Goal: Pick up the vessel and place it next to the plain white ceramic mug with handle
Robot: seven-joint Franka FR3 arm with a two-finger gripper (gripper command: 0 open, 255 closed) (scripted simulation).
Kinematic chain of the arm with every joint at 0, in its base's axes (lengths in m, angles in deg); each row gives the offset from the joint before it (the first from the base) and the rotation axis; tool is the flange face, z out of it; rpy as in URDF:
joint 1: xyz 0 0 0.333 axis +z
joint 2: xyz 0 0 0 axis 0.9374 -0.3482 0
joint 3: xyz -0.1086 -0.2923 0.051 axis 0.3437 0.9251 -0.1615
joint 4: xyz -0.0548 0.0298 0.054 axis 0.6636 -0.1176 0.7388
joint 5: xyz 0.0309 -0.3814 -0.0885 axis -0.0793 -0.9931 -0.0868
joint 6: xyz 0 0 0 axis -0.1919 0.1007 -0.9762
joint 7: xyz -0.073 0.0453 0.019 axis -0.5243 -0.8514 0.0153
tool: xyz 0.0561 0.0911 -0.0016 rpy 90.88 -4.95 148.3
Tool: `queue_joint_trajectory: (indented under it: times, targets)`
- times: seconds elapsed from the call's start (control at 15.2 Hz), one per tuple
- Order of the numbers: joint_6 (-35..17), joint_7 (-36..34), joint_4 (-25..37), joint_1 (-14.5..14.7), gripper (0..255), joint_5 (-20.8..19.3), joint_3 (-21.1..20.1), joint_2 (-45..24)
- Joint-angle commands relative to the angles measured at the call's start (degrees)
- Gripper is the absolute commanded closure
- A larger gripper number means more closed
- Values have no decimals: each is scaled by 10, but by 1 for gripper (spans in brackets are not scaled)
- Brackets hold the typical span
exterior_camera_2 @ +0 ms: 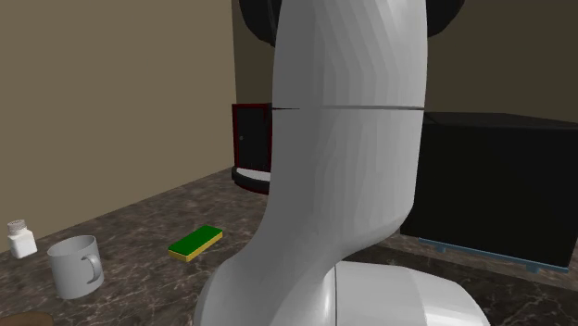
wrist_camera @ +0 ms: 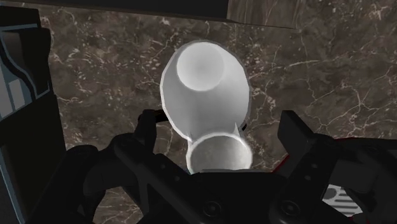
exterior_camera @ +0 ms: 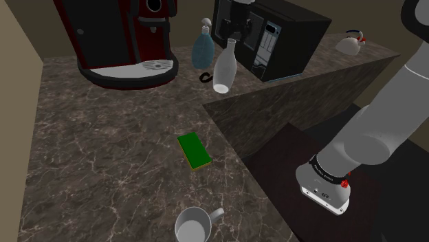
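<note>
— Where did we find the pale grey bottle-shaped vessel [exterior_camera: 223,69]?
— Between the fingers of the all-black gripper [wrist_camera: 221,124], in front of the black machine [exterior_camera: 289,34] and well apart from the white handled mug [exterior_camera: 194,225]; the fingers stood wide, touching neither side
— And its long axis?
— We saw it run nearly along the hand: narrow open neck towards the palm, broad end away

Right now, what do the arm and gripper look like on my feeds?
The arm is rounded white links with dark joints. In the shoulder view its lower end carries a dark ring and a small red mark. The gripper is all black and angular.
</note>
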Motion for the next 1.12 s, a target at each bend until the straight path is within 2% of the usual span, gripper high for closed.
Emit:
queue_joint_trajectory:
  times: [0.0, 0.53, 0.59, 1.06]
  targets:
    - [-20, 0, -19, 0, 0, 0, 0, -1]
    - [-20, 0, -19, 0, 0, 0, 0, -1]
    - [-20, 0, -19, 0, 255, 0, 0, -1]
    - [-20, 0, -19, 0, 255, 0, 0, -1]
